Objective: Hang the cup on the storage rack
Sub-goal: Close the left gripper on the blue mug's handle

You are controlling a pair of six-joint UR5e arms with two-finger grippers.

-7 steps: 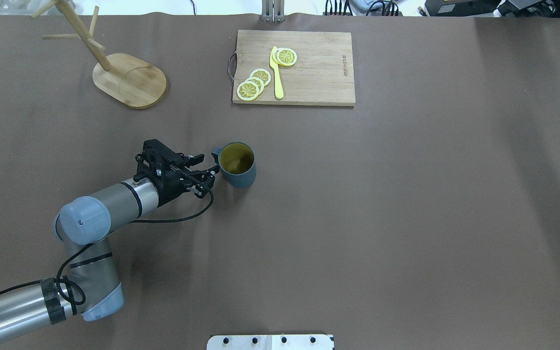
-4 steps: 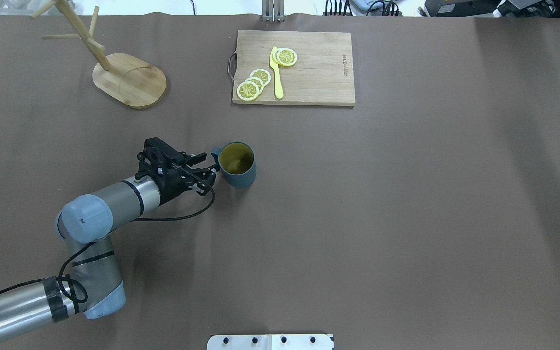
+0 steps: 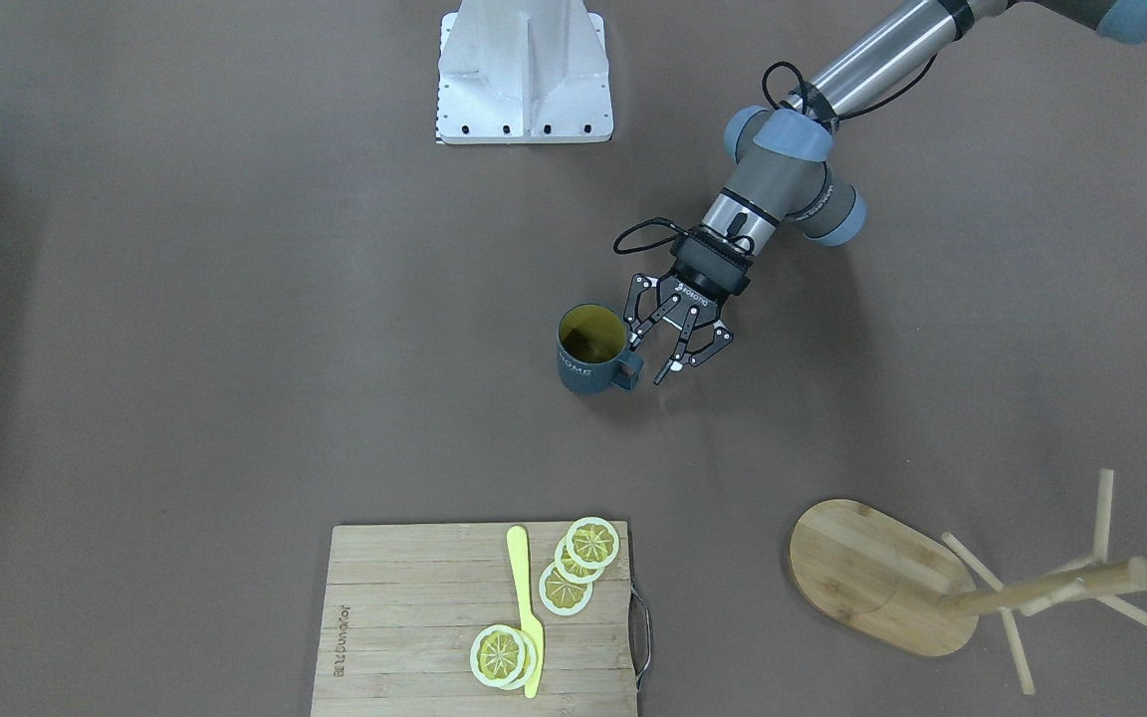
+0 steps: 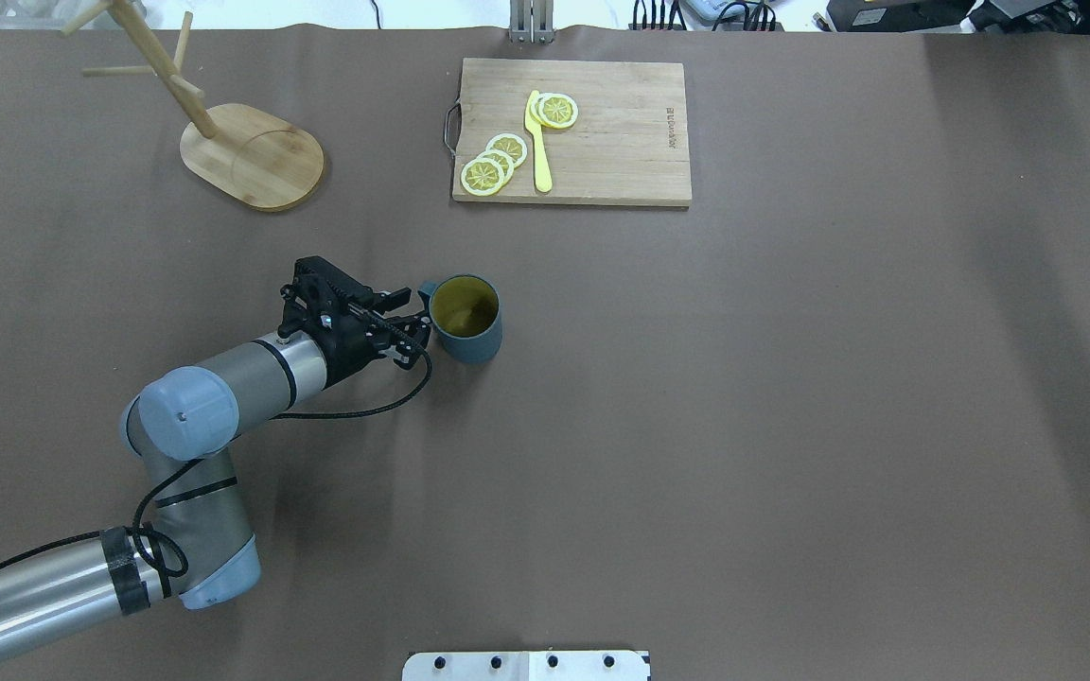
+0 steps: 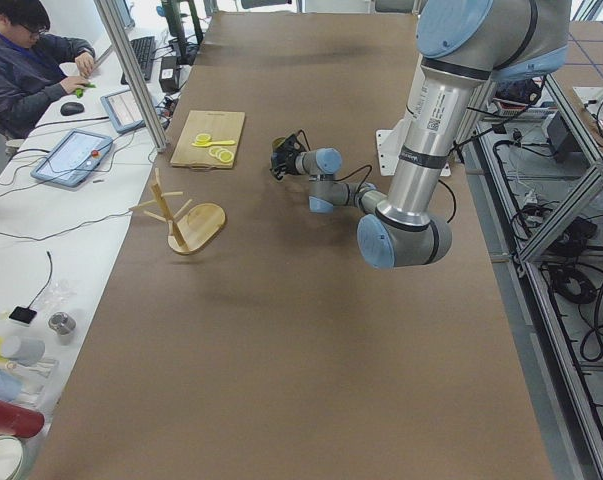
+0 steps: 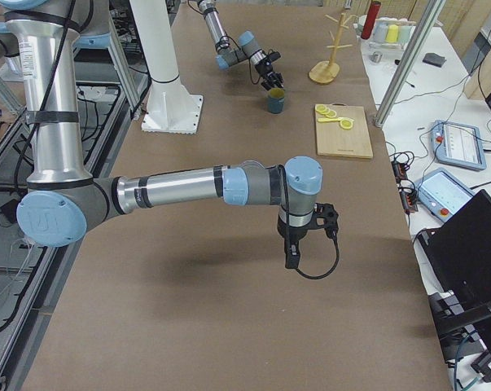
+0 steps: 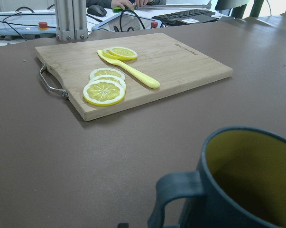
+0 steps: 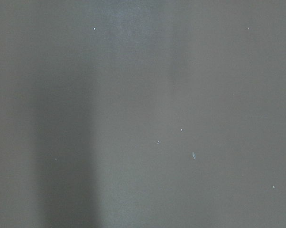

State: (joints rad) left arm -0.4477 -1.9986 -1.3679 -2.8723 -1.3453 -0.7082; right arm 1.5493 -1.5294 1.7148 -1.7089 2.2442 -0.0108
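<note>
The slate-blue cup (image 4: 465,317) stands upright on the brown table, yellowish-green inside, its small handle toward my left gripper. It also shows in the front view (image 3: 588,349) and close up in the left wrist view (image 7: 242,185). My left gripper (image 4: 415,316) is open, low over the table, its fingers on either side of the handle (image 3: 630,372). The wooden storage rack (image 4: 256,156) stands empty at the far left of the table. My right gripper (image 6: 292,257) shows only in the exterior right view, over bare table; I cannot tell its state.
A cutting board (image 4: 602,151) with lemon slices (image 4: 493,165) and a yellow knife (image 4: 538,142) lies beyond the cup at the far edge. The robot's white base (image 3: 524,75) is at the near edge. An operator (image 5: 21,60) sits at a desk beside the table.
My left arm has moved slightly forward and to the right, keeping the open fingers at the cup's handle. The cup has shifted very slightly right.
</note>
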